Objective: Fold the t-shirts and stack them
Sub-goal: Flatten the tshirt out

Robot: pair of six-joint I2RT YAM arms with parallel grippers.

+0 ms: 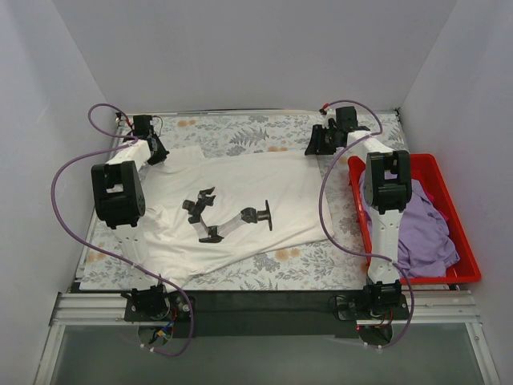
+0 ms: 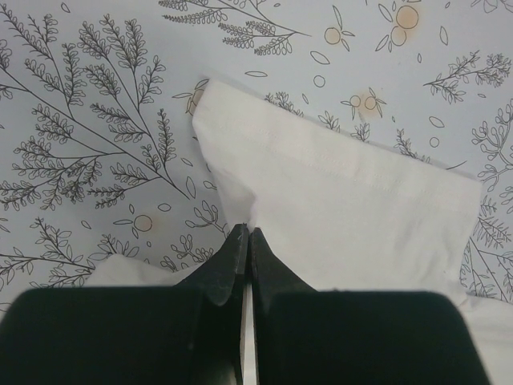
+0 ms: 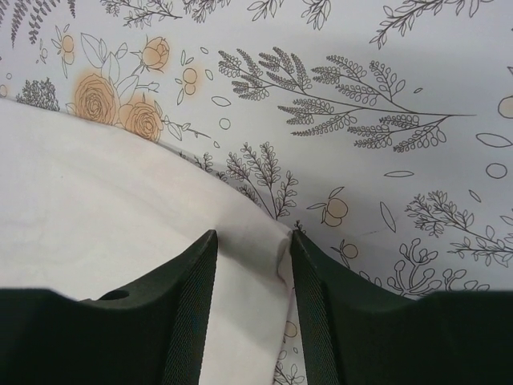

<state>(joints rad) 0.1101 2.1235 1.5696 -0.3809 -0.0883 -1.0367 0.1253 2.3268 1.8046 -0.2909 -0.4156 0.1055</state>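
Plain pale grey walls point(image 1: 240, 48) on three sides of a table point(image 1: 264, 306) under a floral tablecloth point(image 1: 240, 132), soft even light

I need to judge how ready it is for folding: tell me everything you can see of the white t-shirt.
The white t-shirt is soft, cotton-looking cloth with a black robot-arm print facing up. It lies spread across the floral tablecloth, mostly flat, with creases along its near edge. The left gripper is shut on the cloth beside one sleeve, which lies flat. The right gripper stands open astride the edge at the far right corner.
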